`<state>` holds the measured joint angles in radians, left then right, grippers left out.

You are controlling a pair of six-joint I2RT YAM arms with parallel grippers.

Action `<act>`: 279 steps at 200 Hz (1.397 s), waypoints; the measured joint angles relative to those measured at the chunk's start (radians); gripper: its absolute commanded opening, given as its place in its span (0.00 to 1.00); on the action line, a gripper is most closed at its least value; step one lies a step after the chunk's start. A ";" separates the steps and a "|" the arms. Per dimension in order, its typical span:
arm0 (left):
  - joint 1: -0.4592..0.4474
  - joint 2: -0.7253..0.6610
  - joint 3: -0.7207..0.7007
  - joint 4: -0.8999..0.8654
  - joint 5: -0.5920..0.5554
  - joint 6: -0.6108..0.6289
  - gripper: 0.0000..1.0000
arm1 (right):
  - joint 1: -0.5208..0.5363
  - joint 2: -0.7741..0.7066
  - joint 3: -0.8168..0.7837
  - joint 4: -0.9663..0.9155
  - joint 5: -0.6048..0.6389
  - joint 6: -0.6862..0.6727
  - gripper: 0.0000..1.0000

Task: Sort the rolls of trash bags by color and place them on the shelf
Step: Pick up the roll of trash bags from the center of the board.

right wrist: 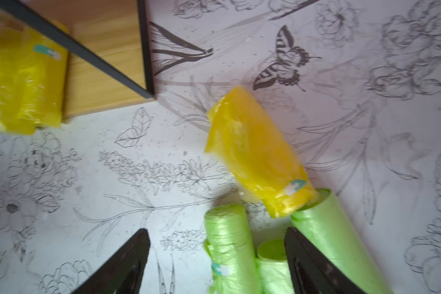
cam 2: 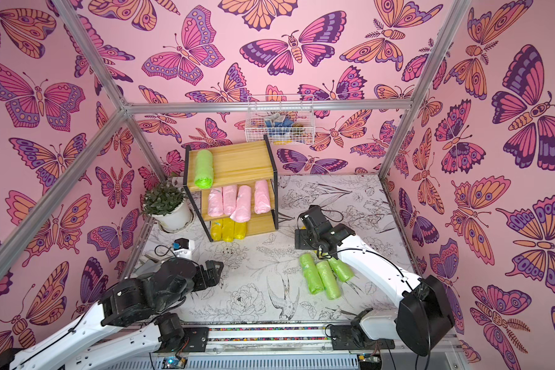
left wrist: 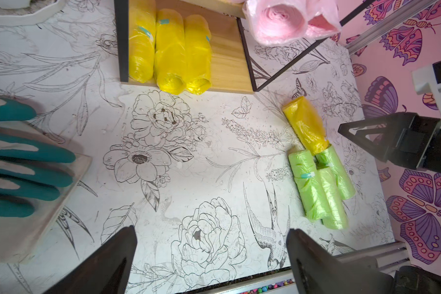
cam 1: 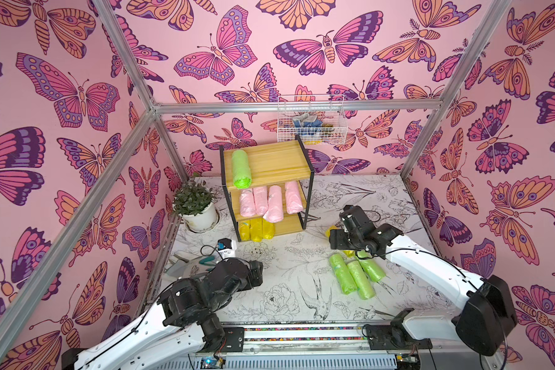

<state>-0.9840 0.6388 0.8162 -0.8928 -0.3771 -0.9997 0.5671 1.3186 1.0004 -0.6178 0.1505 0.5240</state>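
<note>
Job now — the last yellow roll (right wrist: 257,152). It lies on the table (cam 1: 269,288) near the shelf (cam 1: 269,163), one end touching the green rolls (cam 1: 353,275). Right gripper (right wrist: 217,230) hangs over it, jaws wide, holding nothing, I think; that view is blurry. Left gripper (left wrist: 211,229) is wide and empty too. Next — pinch its middle and lay it beside the three yellow rolls (cam 1: 256,229).

My two top views look steeply down from high at six o'clock, facing the shelf (cam 1: 269,163) at twelve. My wrist cameras sit close over the worktop (left wrist: 201,165); both share the loose yellow roll (left wrist: 304,126) and green rolls (left wrist: 316,188).
</note>
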 measured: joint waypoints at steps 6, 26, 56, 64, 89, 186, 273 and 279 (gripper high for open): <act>0.000 0.005 0.000 0.009 0.006 0.001 0.98 | -0.009 0.000 0.000 -0.009 0.006 -0.009 0.87; 0.000 0.013 0.000 0.038 0.026 0.005 0.98 | -0.035 0.014 0.000 -0.029 0.014 -0.050 0.90; 0.000 0.013 -0.005 0.062 0.045 0.005 0.98 | -0.091 0.084 0.000 -0.038 -0.001 -0.107 0.90; 0.000 0.013 -0.010 0.067 0.048 0.005 0.98 | -0.109 0.107 -0.001 -0.039 -0.011 -0.119 0.90; 0.000 0.011 -0.024 0.077 0.049 0.005 0.98 | -0.155 0.171 -0.002 -0.037 -0.027 -0.157 0.88; 0.009 0.014 -0.043 0.103 0.050 0.004 0.98 | -0.162 0.357 -0.001 0.037 -0.092 -0.249 0.82; 0.017 0.038 -0.043 0.108 0.064 0.004 0.98 | -0.162 0.352 -0.030 0.090 -0.079 -0.245 0.75; 0.017 0.038 -0.043 0.108 0.065 0.004 0.98 | -0.162 0.341 -0.036 0.094 -0.076 -0.243 0.75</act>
<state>-0.9668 0.6765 0.7731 -0.7845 -0.3122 -0.9955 0.4053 1.6596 0.9646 -0.5240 0.0750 0.2810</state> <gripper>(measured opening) 0.983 0.762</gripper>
